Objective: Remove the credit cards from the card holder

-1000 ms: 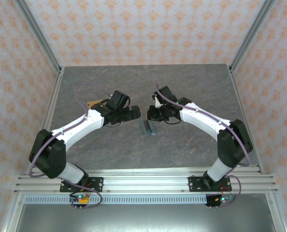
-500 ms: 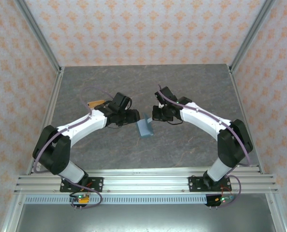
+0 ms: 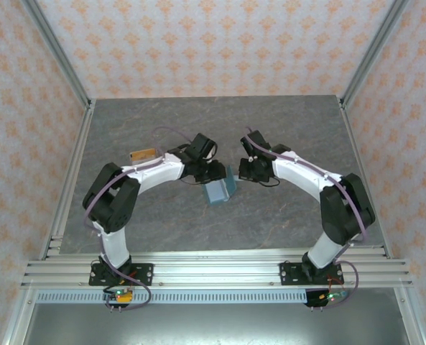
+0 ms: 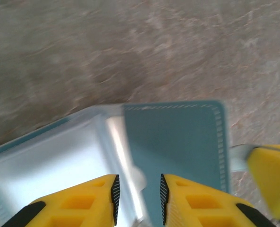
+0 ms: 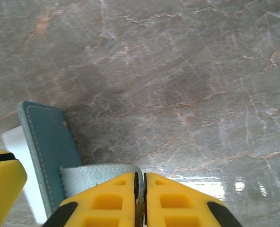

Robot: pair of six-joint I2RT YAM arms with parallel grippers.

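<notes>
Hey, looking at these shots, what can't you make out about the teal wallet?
- Left wrist view: motion blur makes the pocket contents of the card holder unreadable.
- Left gripper: the same blur hides whether it pinches the holder's fold.
- Right wrist view: the frame edge and the right gripper, shut on the tab, cut off most of the holder.
- Top view: the pockets are too small to read.

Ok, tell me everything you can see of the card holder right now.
The card holder is a soft teal wallet with pale stitching along its edge. It sits partly unfolded at mid-table between the two arms. One panel shows teal, and the inner side beside it looks pale, glossy blue-white. The right gripper is shut on its grey-teal tab. The left gripper has its fingers apart astride the fold, and contact there is unclear. I cannot make out any card in it.
</notes>
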